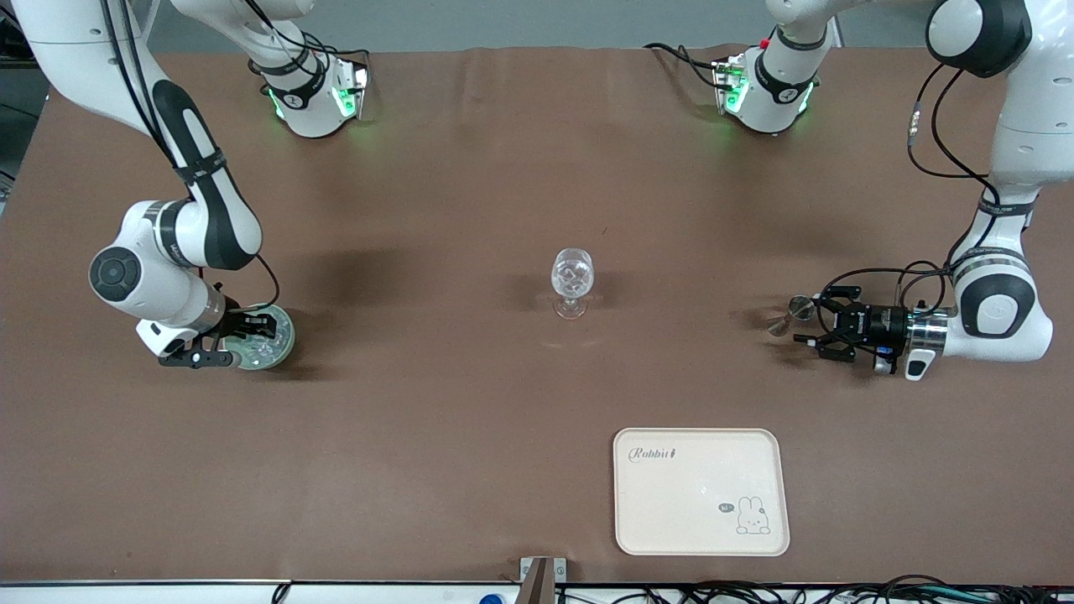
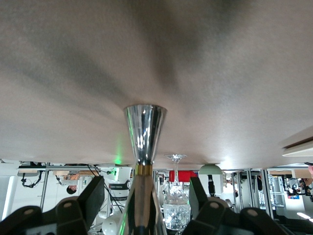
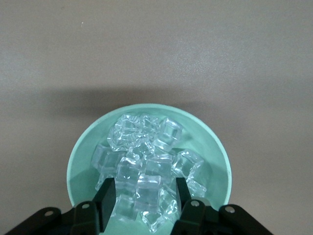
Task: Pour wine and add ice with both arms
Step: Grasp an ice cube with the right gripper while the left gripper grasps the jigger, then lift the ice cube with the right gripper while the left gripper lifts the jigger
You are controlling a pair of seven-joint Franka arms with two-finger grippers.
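Observation:
A pale green bowl (image 1: 281, 340) holding several ice cubes (image 3: 146, 161) sits near the right arm's end of the table. My right gripper (image 1: 243, 340) is down in the bowl, open, with its fingers (image 3: 105, 200) either side of a few cubes. A clear stemmed glass (image 1: 572, 281) with no ice in it stands mid-table; it also shows in the left wrist view (image 2: 176, 208). My left gripper (image 1: 807, 319) lies level near the left arm's end, open around a silvery hourglass-shaped cup (image 1: 789, 317) that stands on the table. Its fingers (image 2: 93, 196) do not touch the cup (image 2: 144, 134).
A cream tray (image 1: 701, 491) with a rabbit drawing lies nearer the front camera than the glass, toward the left arm's end. Brown cloth covers the table. Both arm bases stand along the back edge.

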